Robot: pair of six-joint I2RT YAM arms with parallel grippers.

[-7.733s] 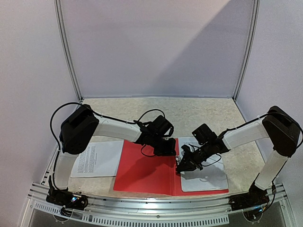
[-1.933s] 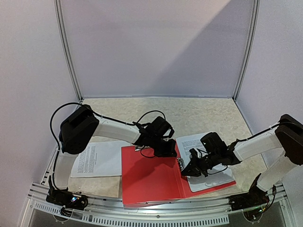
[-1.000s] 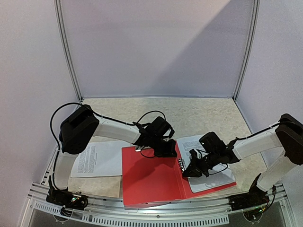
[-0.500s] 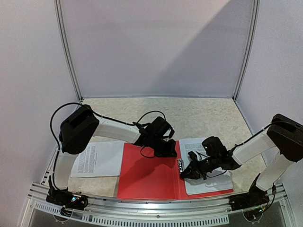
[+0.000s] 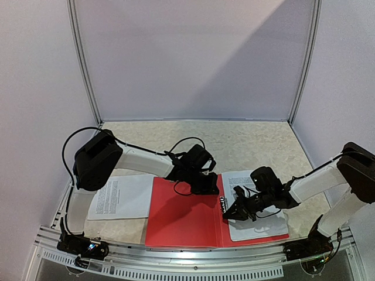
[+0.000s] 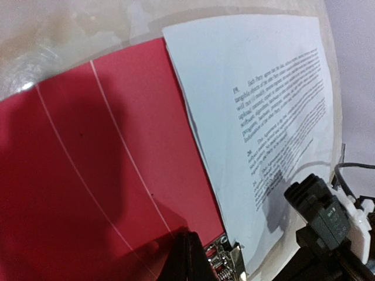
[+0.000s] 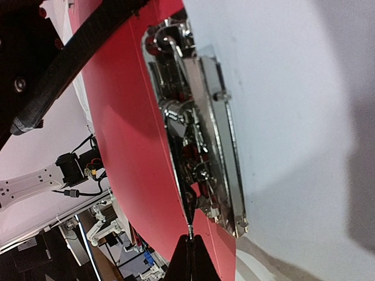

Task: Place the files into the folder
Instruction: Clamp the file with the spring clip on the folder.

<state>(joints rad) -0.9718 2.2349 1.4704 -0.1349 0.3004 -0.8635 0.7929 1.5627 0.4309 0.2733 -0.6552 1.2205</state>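
Note:
The red folder [image 5: 181,213] lies open on the table, with its metal clip [image 5: 223,205] along the spine. One printed file [image 5: 258,219] rests on the folder's right cover. A second file [image 5: 120,196] lies on the table left of the folder. My left gripper [image 5: 206,186] is shut, its tip pressed on the red cover [image 6: 88,175] near the top of the spine. My right gripper [image 7: 190,257] is shut, its tip meeting the end of a thin lever of the clip [image 7: 199,134]. Whether it pinches the lever I cannot tell.
White walls with metal posts [image 5: 85,70] enclose the table on three sides. A slotted metal rail [image 5: 187,260] runs along the near edge between the arm bases. The right arm's elbow [image 5: 357,170] stands near the right wall.
A second ago the folder lay skewed, its near edge swung right. It now lies square again, and my right gripper has shifted slightly left with the clip. The left gripper stayed put.

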